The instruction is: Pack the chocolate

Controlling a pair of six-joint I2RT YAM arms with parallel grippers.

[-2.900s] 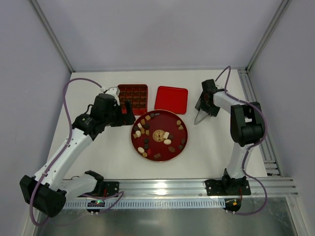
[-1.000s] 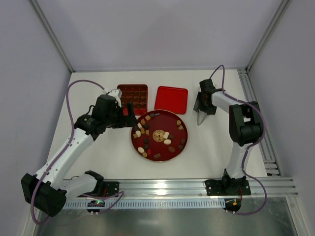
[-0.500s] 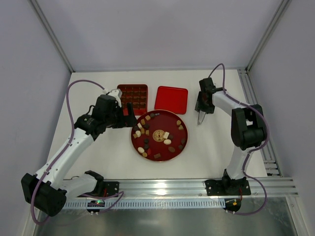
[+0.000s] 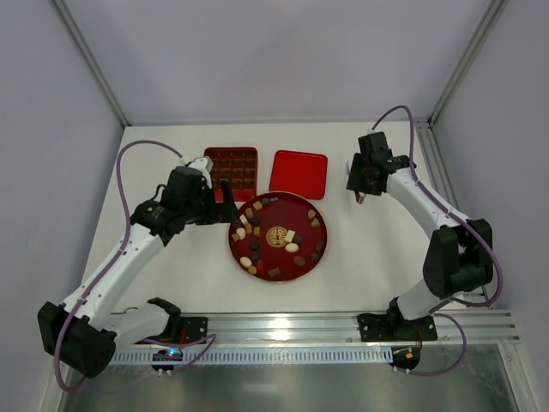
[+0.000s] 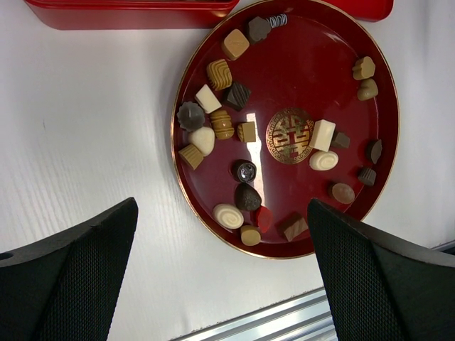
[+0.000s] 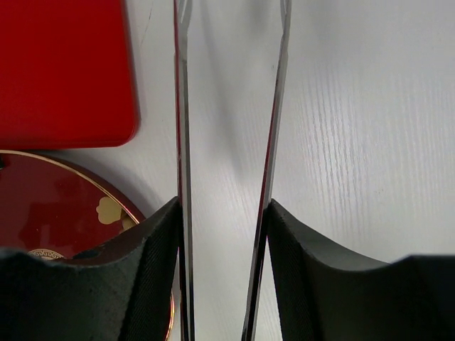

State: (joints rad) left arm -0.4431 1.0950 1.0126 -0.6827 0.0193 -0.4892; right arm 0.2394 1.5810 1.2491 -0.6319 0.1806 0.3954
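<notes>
The chocolate (image 5: 323, 134) lies scattered on the round red plate (image 5: 306, 78), thickest from 9 to 12 o'clock around the gold emblem (image 5: 289, 135) as seen from above. The gridded red box (image 4: 232, 167) sits at the plate's 11 o'clock. The left pincer (image 4: 223, 199) hangs spread wide and empty at the plate's 10 o'clock rim. The right pincer (image 6: 222, 213) is at 2 o'clock over bare tabletop (image 4: 369, 257), beside the flat red lid (image 6: 64, 71). It is clenched on thin metal tongs (image 6: 182, 106), whose blades are parted with nothing between them.
</notes>
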